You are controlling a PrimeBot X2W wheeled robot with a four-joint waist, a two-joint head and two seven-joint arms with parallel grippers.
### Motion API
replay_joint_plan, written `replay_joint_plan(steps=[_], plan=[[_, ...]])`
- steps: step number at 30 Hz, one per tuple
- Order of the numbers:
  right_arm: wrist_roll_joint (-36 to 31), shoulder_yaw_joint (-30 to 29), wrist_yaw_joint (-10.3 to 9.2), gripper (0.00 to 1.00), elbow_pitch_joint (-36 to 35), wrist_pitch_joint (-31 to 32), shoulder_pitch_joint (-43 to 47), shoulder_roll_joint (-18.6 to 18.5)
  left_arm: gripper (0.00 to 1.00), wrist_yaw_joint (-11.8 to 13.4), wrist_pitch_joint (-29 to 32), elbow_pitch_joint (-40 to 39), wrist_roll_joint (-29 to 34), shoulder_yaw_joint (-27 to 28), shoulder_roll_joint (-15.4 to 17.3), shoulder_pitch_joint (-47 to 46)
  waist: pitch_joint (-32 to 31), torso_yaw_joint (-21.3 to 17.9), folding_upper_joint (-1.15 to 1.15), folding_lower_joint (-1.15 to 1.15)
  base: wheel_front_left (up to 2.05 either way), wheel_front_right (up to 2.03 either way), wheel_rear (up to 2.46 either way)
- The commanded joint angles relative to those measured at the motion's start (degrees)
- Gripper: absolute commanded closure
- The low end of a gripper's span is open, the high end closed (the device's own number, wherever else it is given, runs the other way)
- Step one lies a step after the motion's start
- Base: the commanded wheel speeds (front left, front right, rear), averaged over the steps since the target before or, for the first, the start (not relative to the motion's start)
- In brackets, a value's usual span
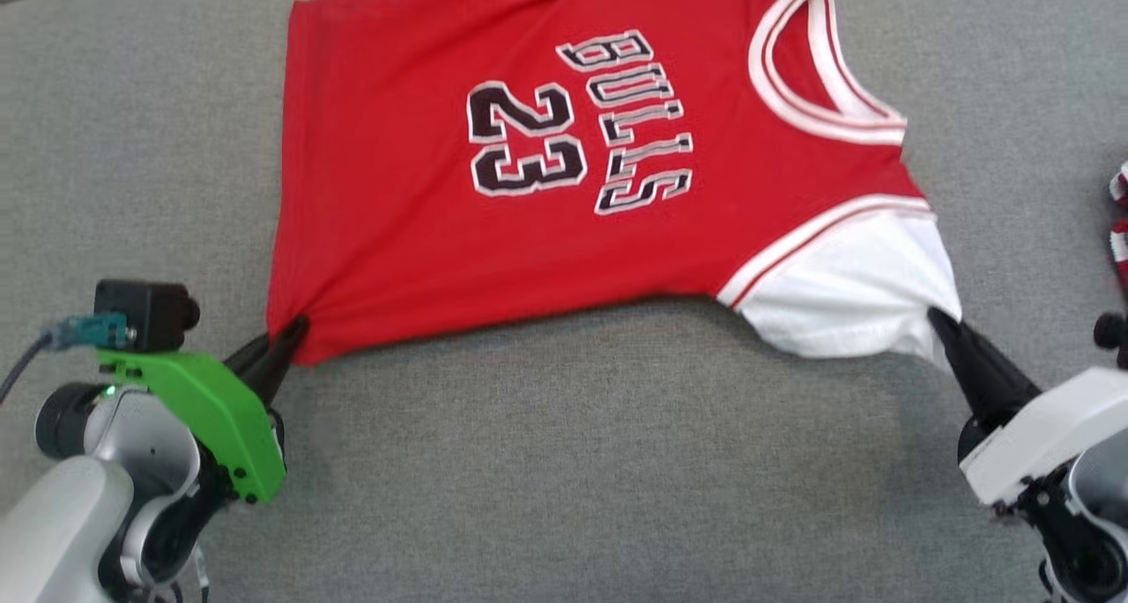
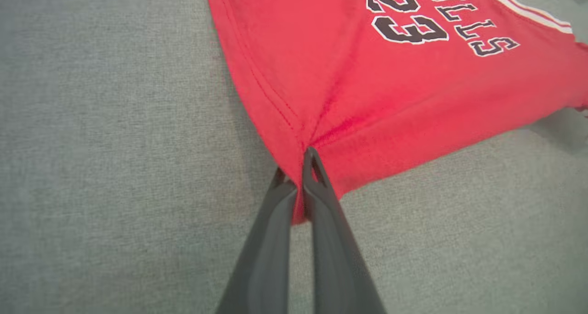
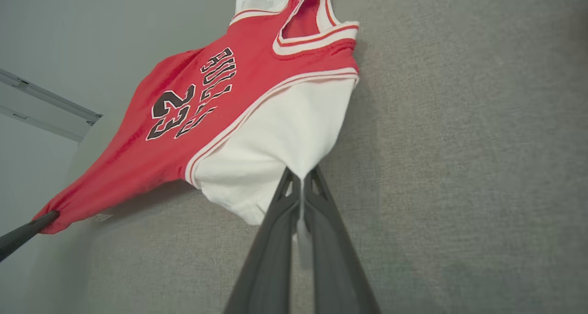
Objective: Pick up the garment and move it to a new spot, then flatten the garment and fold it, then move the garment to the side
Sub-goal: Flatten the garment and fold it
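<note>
A red jersey (image 1: 546,215) printed with "BULLS 23" and fitted with white sleeves lies spread across the grey surface, its near edge lifted and stretched between my two grippers. My left gripper (image 1: 295,331) is shut on the red hem corner (image 2: 298,167) at the lower left. On the right, my right gripper (image 1: 936,319) is shut on the white sleeve (image 3: 275,144), pinching its tip. From the right wrist view the jersey (image 3: 193,121) sags between both holds, and the left gripper's dark fingers (image 3: 27,231) show at its far corner.
Grey fabric surface (image 1: 617,480) runs all around the jersey. A red-and-white object (image 1: 1119,224) pokes in at the right edge. A pale rail (image 3: 46,107) marks the surface's far border in the right wrist view.
</note>
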Motion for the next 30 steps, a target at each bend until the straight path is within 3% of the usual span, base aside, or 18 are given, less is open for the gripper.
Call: replay_joint_plan(steps=[1,6,15,23,30], plan=[[-0.95,0.13,0.02,1.0,-0.49,-0.6,1.11,-0.08,1.0,0.59,-0.73,-0.01,0.7,0.5,1.0,1.02,-3.61,0.11,0.69,0.01,0.0,0.0,0.0],[-1.61,1.84,0.02,1.0,-0.16,-3.0,9.14,0.23,1.0,2.69,-5.1,0.35,1.03,0.21,0.25,8.17,-5.43,0.19,0.69,0.01,0.0,0.0,0.0],[-2.68,5.11,0.03,1.0,0.6,-4.0,19.28,0.24,1.0,3.6,-9.44,2.05,0.08,-0.28,-0.91,15.36,-6.58,-0.02,0.69,0.01,0.0,0.0,0.0],[-3.46,6.01,0.02,1.0,5.8,-6.96,17.63,-0.43,1.0,4.8,-11.93,3.28,-0.35,-0.25,-2.61,18.27,-7.59,-0.82,0.69,0.01,0.0,0.0,0.0],[-3.81,7.67,0.03,1.0,10.01,-9.29,16.28,-0.3,1.0,3.84,-13.66,5.68,-1.74,0.08,-4.79,18.15,-7.56,-0.63,0.69,0.01,0.0,0.0,0.0]])
